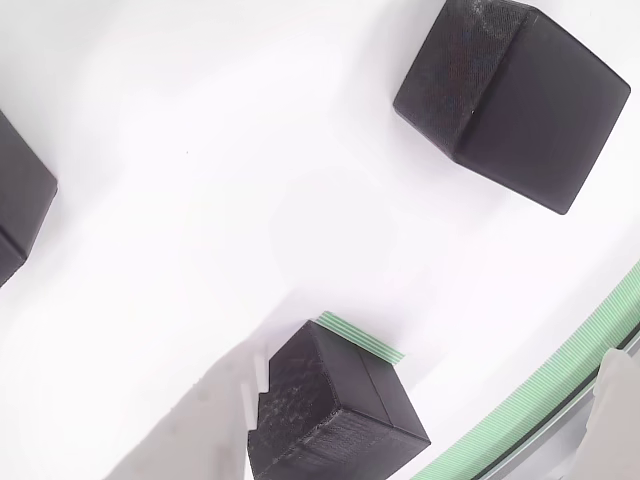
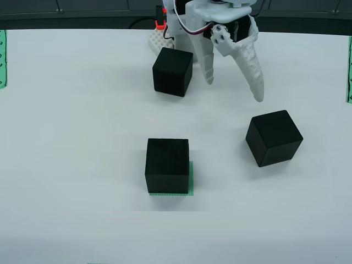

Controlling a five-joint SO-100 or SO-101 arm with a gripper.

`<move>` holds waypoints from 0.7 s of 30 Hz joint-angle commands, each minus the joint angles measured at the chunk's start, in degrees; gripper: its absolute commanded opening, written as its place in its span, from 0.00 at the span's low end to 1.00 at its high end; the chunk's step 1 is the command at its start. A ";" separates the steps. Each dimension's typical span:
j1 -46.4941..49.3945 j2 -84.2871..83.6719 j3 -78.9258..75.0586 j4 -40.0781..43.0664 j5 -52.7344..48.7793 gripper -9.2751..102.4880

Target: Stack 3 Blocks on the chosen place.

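White tabletop fills the fixed front view, with a dark strip along its far edge. Near the middle of it, one black block sits on the small green-and-white striped square patch; the stripes peek out along the block's right side and front edge, so the block sits slightly off to the patch's left. In the view that rides on the gripper, the same block lies at the bottom of the picture with a strip of the patch showing beyond its upper edge.

A second block rests on the bare table to the right of the first in the front view, turned at an angle and well apart from it. A third block stands farther back, just beside the arm's base.

Above the table between those two outer blocks hangs the white gripper, its two fingers spread apart with nothing between them. The long right finger points down toward the table near the angled block without touching it.

At the lower right of the riding view, a long curved green striped band runs along the table's edge.
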 commanded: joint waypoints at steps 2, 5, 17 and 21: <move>-1.67 -0.70 -1.32 0.26 1.67 0.46; -2.81 -2.90 -2.64 -0.26 3.52 0.46; -5.27 -14.15 -13.89 -3.43 27.86 0.45; -10.11 -19.34 -18.02 -0.79 34.80 0.45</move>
